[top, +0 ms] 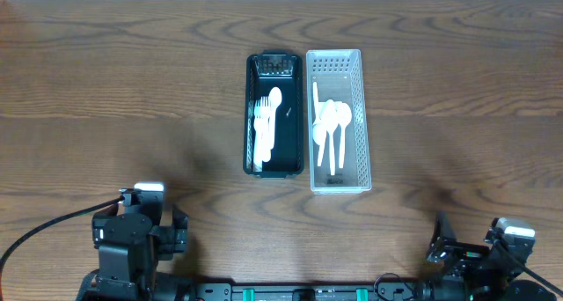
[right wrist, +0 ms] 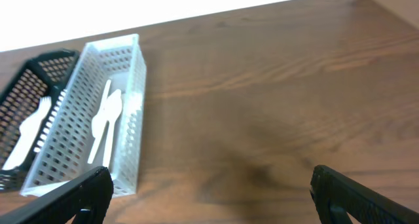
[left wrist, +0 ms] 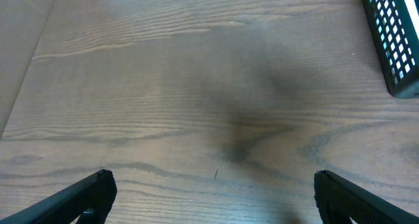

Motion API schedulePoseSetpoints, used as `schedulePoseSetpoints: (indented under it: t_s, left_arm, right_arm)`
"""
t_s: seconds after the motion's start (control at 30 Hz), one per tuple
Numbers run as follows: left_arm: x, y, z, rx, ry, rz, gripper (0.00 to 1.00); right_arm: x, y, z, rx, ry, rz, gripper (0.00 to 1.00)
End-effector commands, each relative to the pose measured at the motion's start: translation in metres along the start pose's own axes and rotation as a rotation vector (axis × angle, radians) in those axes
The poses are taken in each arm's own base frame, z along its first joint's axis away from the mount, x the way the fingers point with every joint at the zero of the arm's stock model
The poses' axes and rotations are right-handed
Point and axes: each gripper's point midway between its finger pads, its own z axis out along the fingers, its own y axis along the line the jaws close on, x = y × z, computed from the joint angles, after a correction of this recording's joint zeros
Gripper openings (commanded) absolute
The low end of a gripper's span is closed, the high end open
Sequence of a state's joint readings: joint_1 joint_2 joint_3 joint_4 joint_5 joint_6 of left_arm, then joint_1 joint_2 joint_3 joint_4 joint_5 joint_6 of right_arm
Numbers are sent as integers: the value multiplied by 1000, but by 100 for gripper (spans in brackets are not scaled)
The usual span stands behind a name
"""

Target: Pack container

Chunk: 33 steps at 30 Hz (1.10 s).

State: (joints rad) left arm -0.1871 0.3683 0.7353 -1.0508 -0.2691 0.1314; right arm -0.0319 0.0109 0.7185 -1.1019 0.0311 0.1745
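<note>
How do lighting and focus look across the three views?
Overhead: even light, sharp, faint shadows on the table. Left wrist: a soft dark shadow across the wood, no glare. Right wrist: slightly soft, background blown out white beyond the white basket.

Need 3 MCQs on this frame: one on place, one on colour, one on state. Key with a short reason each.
1. Where is the white basket?
A. beside the black basket, on the right arm's side
B. stacked inside it
C. behind it, at the far edge

2. What colour is the cutlery in the baskets?
A. black
B. white
C. red

3. How is the left gripper?
A. shut on a fork
B. shut on a basket
C. open, empty

Key: 1 A, the overhead shows them side by side; 2 B, every piece is white; 3 C, its wrist view shows it spread wide, nothing held.
</note>
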Motion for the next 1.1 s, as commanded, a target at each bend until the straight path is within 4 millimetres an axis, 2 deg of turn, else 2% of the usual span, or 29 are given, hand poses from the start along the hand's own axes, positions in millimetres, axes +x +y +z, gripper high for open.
schedulePoseSetpoints:
  t_s: [0.0, 0.1, 0.17, 0.23, 0.33, 0.53, 0.67, 0.77, 0.93, 1.07]
  left_arm:
    - [0, 1, -1, -6, -2, 5, 98]
    - [0, 1, -1, -6, -2, 5, 98]
    - [0, 1, -1, -6, -2, 5, 98]
    - [0, 1, -1, -6, -2, 5, 98]
    - [0, 1, -1, -6, -2, 5, 98]
    - [0, 1, -1, -6, -2, 5, 98]
    - [0, 1, -1, -6, -2, 5, 98]
    - [0, 1, -1, -6, -2, 5, 98]
    - [0, 1, -1, -6, -2, 5, 98]
    - [0, 1, -1, -6, -2, 5, 98]
  right_arm:
    - [-14, 11, -2, -64, -61, -56, 99]
    - [-38, 19, 4, -81, -178, -256, 99]
    - [-46, 24, 12, -83, -234, -387, 99]
    - [-48, 27, 22, -83, -266, -486, 99]
    - [-46, 28, 43, -71, -305, -544, 99]
    - [-41, 33, 77, -88, -400, -544, 99]
    - [-25, 33, 90, -100, -374, -546, 99]
    - [-8, 29, 102, -106, -326, -498, 99]
    - [30, 17, 129, -106, -239, -241, 99]
    - [26, 19, 130, -107, -275, -271, 99]
